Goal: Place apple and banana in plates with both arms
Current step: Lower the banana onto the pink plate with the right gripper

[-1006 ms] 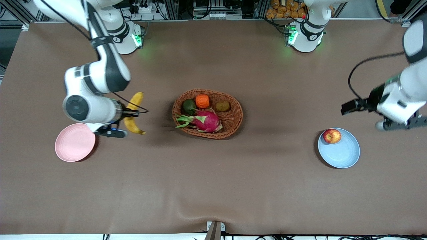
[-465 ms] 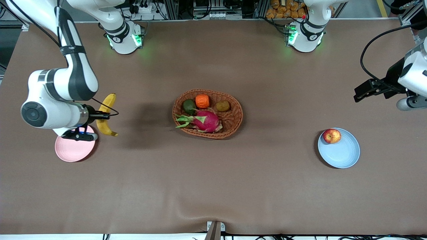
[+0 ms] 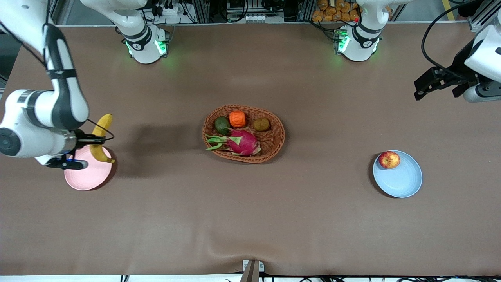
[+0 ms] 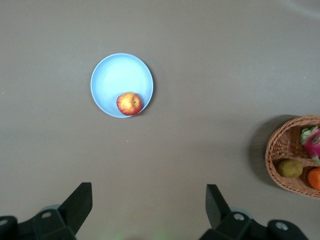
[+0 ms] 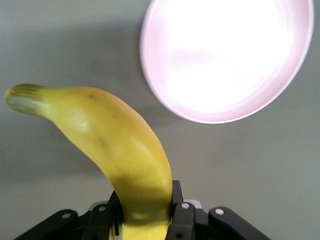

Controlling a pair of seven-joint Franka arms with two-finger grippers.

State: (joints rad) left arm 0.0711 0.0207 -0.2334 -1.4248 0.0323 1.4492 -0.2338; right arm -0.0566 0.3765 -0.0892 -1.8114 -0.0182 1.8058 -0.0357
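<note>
The right arm's black gripper (image 3: 91,141), largely hidden by its wrist, clamped the long curved yellow banana (image 3: 101,138) above the round pale pink plate's (image 3: 88,177) rim. The left arm's black gripper (image 4: 149,206) hung with fingers spread over bare table. The small red apple (image 3: 389,159) sat in the light blue plate (image 3: 403,182).

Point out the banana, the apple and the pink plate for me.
banana (image 3: 102,126): front view, its upper yellow body.
apple (image 3: 389,159): front view, its middle.
pink plate (image 3: 92,178): front view, bare inner surface.
</note>
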